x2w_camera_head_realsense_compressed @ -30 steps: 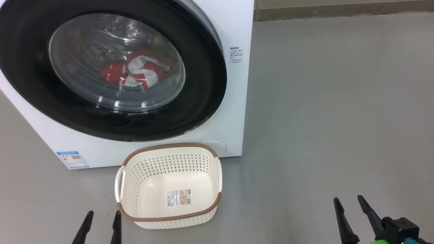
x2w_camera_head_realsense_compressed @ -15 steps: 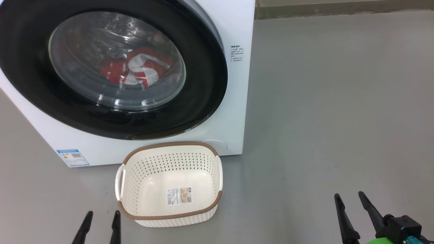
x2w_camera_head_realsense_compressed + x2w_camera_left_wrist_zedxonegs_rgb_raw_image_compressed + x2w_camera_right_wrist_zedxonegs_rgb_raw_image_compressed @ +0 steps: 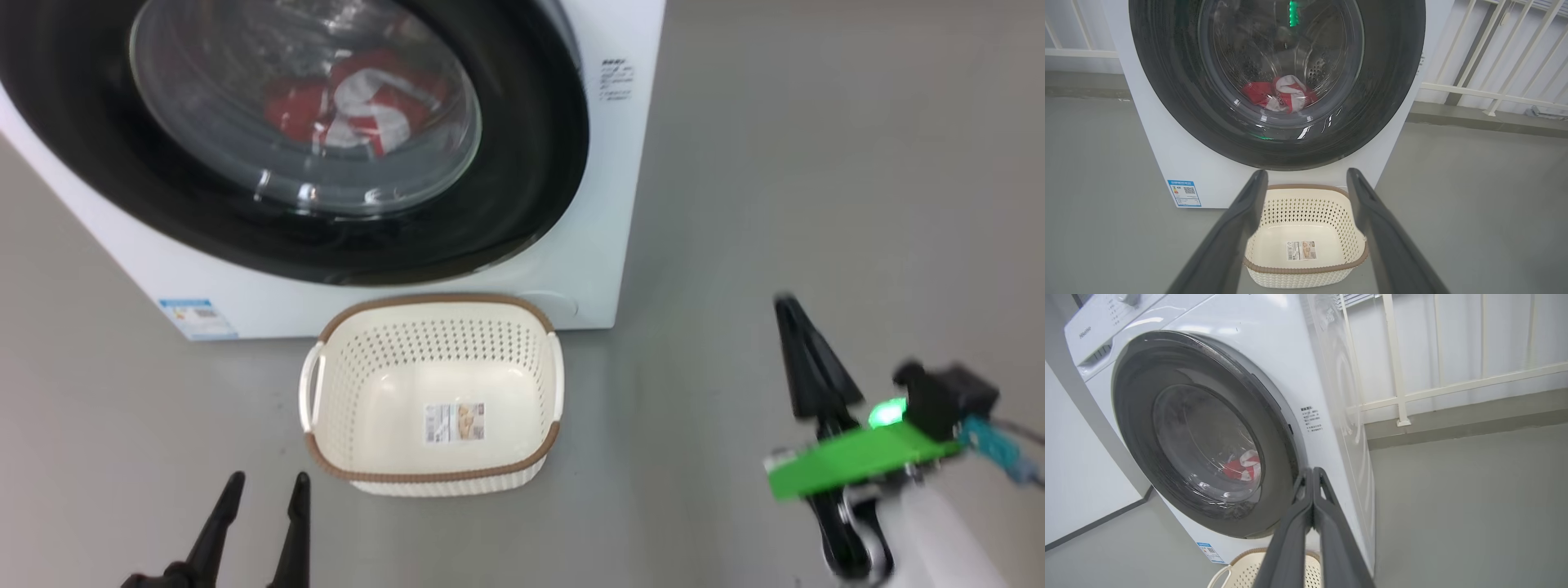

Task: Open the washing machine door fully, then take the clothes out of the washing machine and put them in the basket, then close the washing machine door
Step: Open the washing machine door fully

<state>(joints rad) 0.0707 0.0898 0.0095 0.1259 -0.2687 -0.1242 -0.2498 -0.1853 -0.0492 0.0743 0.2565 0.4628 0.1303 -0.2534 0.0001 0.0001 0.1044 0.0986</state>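
Observation:
The washing machine point(image 3: 624, 163) stands at the upper left, its door point(image 3: 531, 163) shut against the front. Through the glass I see the clothes point(image 3: 359, 106), red with white, lying in the drum. The basket point(image 3: 433, 304) sits on the floor just in front of the machine, holding nothing but its paper label. My left gripper point(image 3: 268, 478) hovers open to the basket's near left, and in its wrist view the open fingers point(image 3: 1249, 204) frame the basket point(image 3: 1306, 271). My right gripper point(image 3: 788, 304) is shut on nothing, raised right of the basket. In its wrist view, the right gripper point(image 3: 1312, 470) points at the door's right rim point(image 3: 1278, 428).
Grey floor point(image 3: 816, 163) spreads to the right of the machine. A white railing point(image 3: 1400, 375) runs along the wall behind it. A pale wall point(image 3: 1077, 490) stands on the machine's far side in the right wrist view.
My right gripper has closed its fingers and risen higher in the head view. The head camera has shifted, so machine and basket sit differently in the picture. The left gripper stays open.

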